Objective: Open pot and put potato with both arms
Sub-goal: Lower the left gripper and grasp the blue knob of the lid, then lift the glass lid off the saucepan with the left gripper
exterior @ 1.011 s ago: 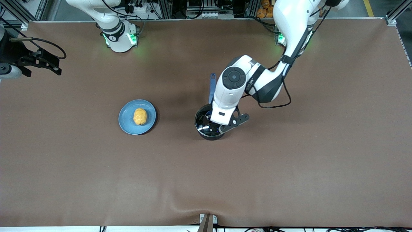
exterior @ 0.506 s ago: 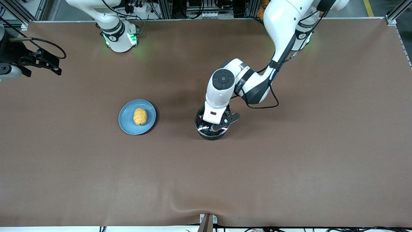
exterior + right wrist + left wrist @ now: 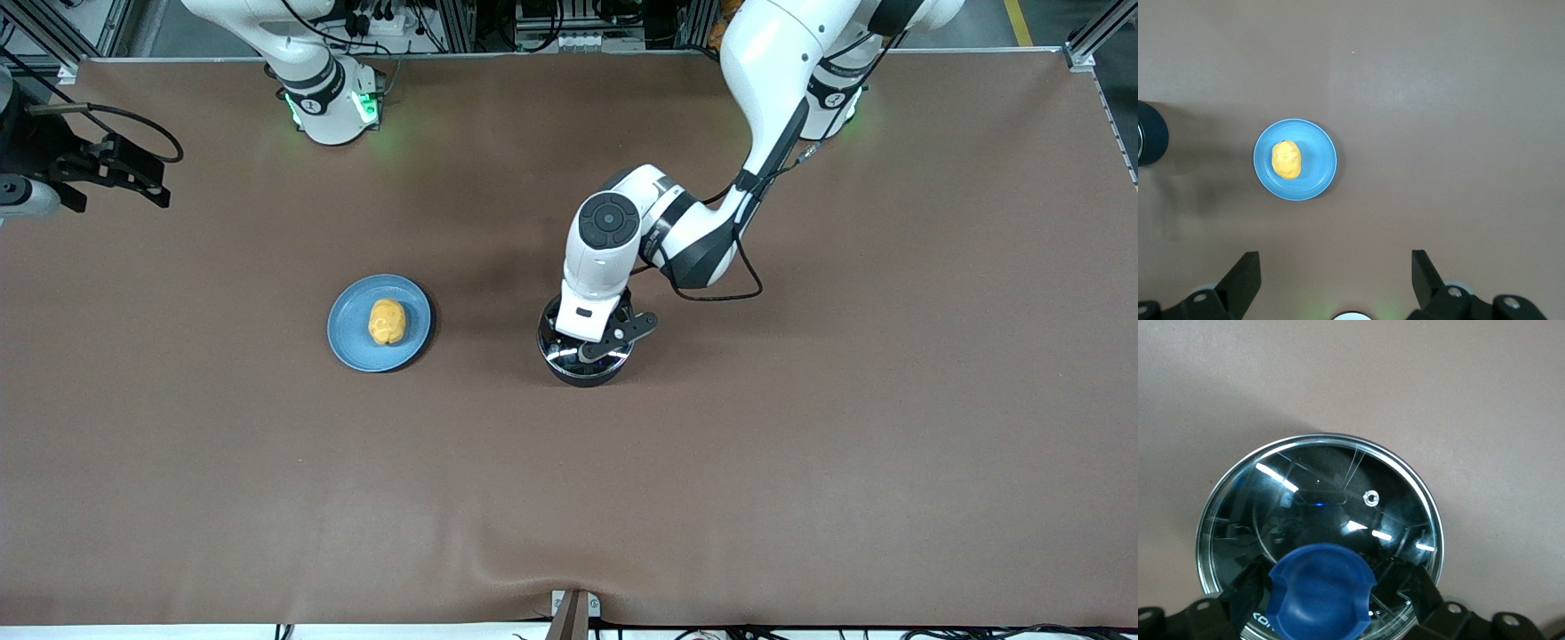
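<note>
Pot [image 3: 582, 356] with glass lid [image 3: 1319, 500] on, blue knob [image 3: 1321, 592] flanked by left gripper's [image 3: 594, 345] parted fingers [image 3: 1428, 600], not yet clamped, potato [image 3: 1286, 160] on blue plate [image 3: 1323, 168], seen below right gripper's [image 3: 1335, 283] spread fingers [image 3: 1245, 275], white lettering under knob unreadable.

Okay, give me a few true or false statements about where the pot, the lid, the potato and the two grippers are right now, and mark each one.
1. The glass lid sits on the pot. True.
2. The potato is inside the pot. False: it lies on the blue plate.
3. The left gripper straddles the lid's blue knob. True.
4. The right gripper holds the potato. False: it is open, high over the table.
</note>
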